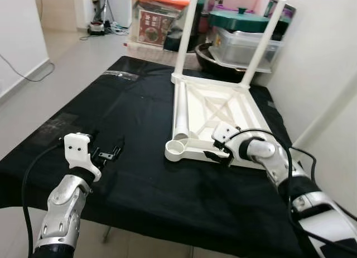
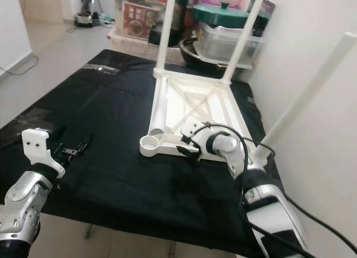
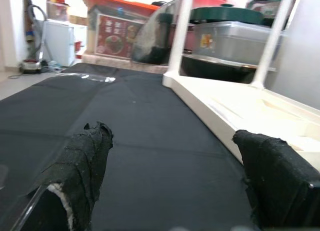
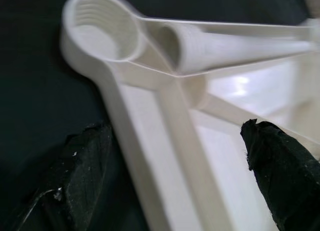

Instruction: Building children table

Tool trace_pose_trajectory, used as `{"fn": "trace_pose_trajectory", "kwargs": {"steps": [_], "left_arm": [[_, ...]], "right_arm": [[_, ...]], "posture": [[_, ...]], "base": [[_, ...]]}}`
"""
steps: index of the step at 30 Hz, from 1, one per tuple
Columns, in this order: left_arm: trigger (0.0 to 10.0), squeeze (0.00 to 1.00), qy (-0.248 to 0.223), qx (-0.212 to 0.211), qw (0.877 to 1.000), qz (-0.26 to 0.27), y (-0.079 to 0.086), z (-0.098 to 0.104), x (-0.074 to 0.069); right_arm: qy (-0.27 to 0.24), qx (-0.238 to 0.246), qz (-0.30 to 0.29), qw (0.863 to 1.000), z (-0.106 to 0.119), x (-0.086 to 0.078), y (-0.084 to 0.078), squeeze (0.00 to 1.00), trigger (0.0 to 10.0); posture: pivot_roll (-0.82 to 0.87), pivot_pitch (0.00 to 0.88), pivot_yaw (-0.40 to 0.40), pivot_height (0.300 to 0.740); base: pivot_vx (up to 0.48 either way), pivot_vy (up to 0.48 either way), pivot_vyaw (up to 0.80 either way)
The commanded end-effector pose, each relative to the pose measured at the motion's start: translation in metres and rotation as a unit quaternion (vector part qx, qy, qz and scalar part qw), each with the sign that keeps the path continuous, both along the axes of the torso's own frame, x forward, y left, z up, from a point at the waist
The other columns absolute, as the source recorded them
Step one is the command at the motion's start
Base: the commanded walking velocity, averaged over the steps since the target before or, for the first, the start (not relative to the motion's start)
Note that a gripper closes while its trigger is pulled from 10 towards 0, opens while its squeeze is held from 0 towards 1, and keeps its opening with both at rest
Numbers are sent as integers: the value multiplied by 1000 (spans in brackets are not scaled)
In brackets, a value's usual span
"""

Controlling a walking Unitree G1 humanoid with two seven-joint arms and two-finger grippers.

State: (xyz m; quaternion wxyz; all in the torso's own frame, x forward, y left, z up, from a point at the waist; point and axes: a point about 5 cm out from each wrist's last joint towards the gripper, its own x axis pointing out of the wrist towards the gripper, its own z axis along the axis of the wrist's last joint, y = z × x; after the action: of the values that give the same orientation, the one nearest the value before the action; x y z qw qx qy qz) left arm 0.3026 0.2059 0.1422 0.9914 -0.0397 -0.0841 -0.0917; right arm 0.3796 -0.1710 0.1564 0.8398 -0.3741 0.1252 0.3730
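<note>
From the head views, the upturned white tabletop point(image 1: 215, 115) lies on the black-covered desk point(image 1: 111, 113) with two legs point(image 1: 187, 34) standing at its far corners and one at the near right, a loose leg point(image 1: 181, 121) resting inside and the near socket point(image 1: 177, 149) empty. The left end effector point(image 3: 170, 166) hovers spread over the cloth. The right end effector point(image 4: 175, 176) straddles the near frame rail, spread, so one leg appears left to fit.

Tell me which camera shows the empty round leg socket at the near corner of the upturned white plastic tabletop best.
The right wrist view: the empty round leg socket is close, showing ridges inside. Both eye views show it small, at the corner of the upturned white plastic tabletop beside the right gripper. The left wrist view catches just the tabletop's edge.
</note>
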Motion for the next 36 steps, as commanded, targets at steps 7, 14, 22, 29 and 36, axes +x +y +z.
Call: {"fn": "trace_pose_trajectory", "kwargs": {"steps": [7,14,22,29,36], "left_arm": [[10000,0,3,7,1000,-4,-6,-3,1],[10000,0,1,8,1000,-1,-6,-3,1],[10000,0,0,12,1000,-1,-7,-3,0],[10000,0,-1,8,1000,-4,-8,-3,0],[10000,0,0,7,1000,-7,-10,-4,1]], "right_arm": [[113,-94,121,982,-15,-7,19,0,10000],[100,-98,101,985,-12,0,34,0,10000],[71,-68,73,992,-2,8,45,0,10000],[88,-74,74,991,-1,8,38,0,10000],[90,-137,20,986,-17,8,41,0,10000]], "posture": [[122,0,-205,740],[140,0,-220,740],[154,0,-232,740],[142,0,-224,740],[144,0,-224,740]], "base": [[0,0,0],[0,0,0],[0,0,0],[0,0,0],[0,0,0]]}}
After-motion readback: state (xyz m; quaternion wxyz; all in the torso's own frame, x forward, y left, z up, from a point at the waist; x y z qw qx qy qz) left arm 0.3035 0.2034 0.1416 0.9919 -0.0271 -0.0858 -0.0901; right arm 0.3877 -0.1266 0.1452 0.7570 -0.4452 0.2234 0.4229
